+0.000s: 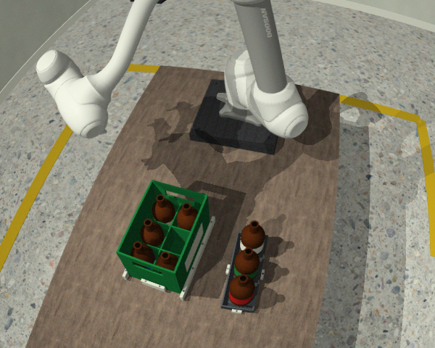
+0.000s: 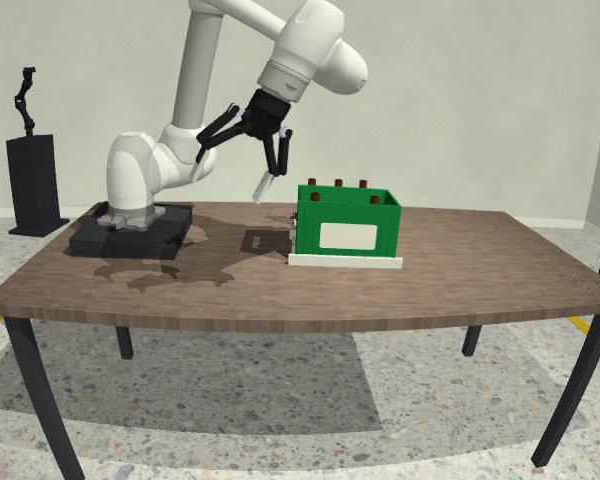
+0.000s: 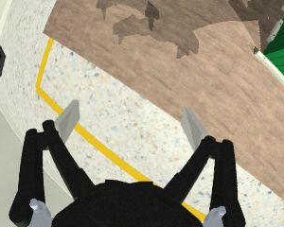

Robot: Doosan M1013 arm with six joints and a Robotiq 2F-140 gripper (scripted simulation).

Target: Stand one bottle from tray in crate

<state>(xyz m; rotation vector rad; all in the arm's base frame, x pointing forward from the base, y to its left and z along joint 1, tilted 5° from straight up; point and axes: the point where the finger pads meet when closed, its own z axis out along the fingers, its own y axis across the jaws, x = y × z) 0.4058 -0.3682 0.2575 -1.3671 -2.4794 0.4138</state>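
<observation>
Currently the black two-fingered hand (image 2: 229, 191) (image 3: 131, 112) gapes fully, holding nothing; three round brown glass bottles (image 1: 252, 235) (image 1: 246, 262) (image 1: 241, 288) stand on the narrow grey tray (image 1: 228, 278) beside the green crate (image 1: 154, 275) (image 2: 348, 212) (image 3: 283, 48) — a crooked descent between close necks could topple a neighbour
</observation>
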